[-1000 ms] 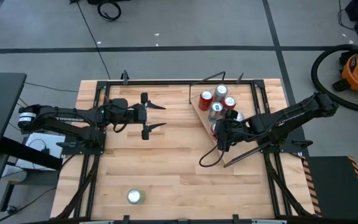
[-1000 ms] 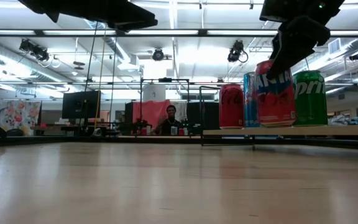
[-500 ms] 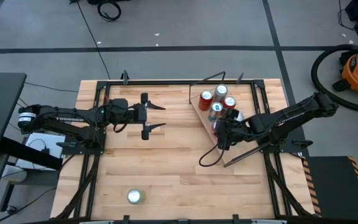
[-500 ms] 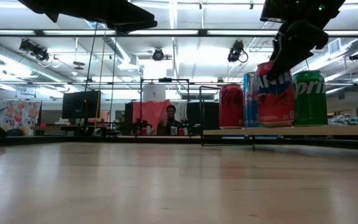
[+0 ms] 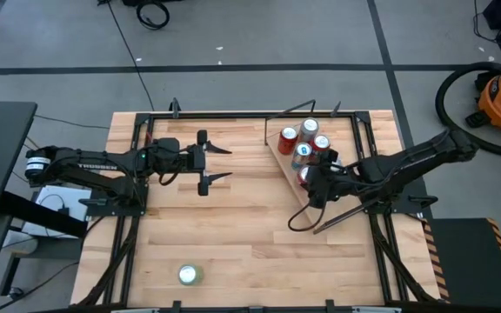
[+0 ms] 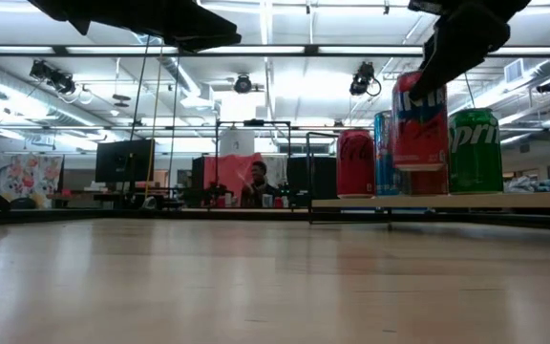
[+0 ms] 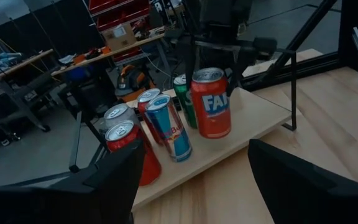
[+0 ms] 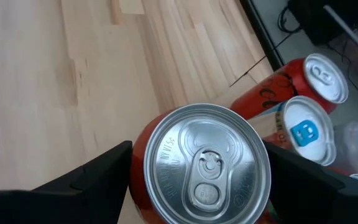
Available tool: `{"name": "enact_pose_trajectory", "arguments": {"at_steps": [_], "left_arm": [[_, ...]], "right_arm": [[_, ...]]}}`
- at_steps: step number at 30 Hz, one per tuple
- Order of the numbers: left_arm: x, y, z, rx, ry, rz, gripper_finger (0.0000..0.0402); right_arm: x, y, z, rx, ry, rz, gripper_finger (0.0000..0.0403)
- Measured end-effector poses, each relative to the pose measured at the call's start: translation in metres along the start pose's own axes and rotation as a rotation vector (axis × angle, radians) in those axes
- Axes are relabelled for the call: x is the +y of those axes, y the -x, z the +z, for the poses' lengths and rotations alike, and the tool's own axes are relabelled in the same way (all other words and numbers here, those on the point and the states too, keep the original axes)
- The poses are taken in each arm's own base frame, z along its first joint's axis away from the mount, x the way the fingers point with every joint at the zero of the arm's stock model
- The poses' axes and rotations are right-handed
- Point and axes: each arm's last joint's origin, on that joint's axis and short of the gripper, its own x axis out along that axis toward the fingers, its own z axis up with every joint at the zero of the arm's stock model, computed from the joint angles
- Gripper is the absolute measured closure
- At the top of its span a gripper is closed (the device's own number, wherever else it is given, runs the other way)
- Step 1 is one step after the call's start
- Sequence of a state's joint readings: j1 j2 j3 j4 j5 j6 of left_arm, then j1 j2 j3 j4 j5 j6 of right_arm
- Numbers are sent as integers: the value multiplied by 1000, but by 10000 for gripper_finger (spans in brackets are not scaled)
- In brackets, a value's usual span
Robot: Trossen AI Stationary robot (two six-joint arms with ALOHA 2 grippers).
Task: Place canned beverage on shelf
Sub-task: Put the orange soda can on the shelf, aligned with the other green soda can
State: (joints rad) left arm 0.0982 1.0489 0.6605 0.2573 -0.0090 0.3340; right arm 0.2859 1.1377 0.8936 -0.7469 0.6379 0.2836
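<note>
A red Fanta can [image 7: 211,106] is upright over the near edge of the light-wood shelf [image 7: 257,118], next to several other cans [image 7: 166,127]. My right gripper [image 8: 201,180] is above it, shut on it, fingers flanking its silver top [image 8: 201,165]. In the low view the can [image 6: 420,119] is just left of the green Sprite can [image 6: 475,148]; a darker red band shows under it just above the board [image 6: 447,202], so I cannot tell whether its base rests there. My left gripper [image 5: 222,163] is open and empty over the table's left middle. My right gripper holds the Fanta can by its upper wall just below the rim [image 8: 138,196], pinched between the two fingers [image 8: 98,177], one on each side. The fingers come from above, pointing down. The can is upright below the gripper.
A Coke can [image 5: 288,136], a Red Bull can [image 5: 302,153] and others stand on the shelf behind the Fanta. One can [image 5: 188,276] stands alone near the table's near edge. Black frame rods [image 5: 233,115] edge the table. A person [image 6: 256,182] sits far off in the room.
The Fanta can was tilted in my right gripper with its lower end at the board; it is now upright and its top is higher in the low view. My right gripper has shifted slightly toward the table's right edge and up.
</note>
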Motion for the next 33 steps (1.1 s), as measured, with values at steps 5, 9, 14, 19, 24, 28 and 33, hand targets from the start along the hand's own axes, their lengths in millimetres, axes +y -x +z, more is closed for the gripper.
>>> {"name": "enact_pose_trajectory", "arguments": {"at_steps": [5, 9, 14, 19, 24, 28, 33], "left_arm": [[0, 0, 0, 0, 0, 0, 104], [0, 0, 0, 0, 0, 0, 104], [0, 0, 0, 0, 0, 0, 104], [0, 0, 1, -7, 0, 2, 104], [0, 0, 1, -8, 0, 3, 104], [0, 0, 1, -7, 0, 2, 104], [0, 0, 1, -7, 1, 2, 104]], "right_arm": [[-2, 9, -1, -34, 2, 12, 73], [2, 5, -6, -78, -15, 22, 73], [5, -5, -16, -72, -22, 48, 73], [1, -8, -16, -60, -28, 50, 73], [-4, -12, -15, -44, -31, 54, 73], [-6, -13, -16, -32, -33, 43, 73], [-7, -16, -18, -23, -50, 31, 73]]}}
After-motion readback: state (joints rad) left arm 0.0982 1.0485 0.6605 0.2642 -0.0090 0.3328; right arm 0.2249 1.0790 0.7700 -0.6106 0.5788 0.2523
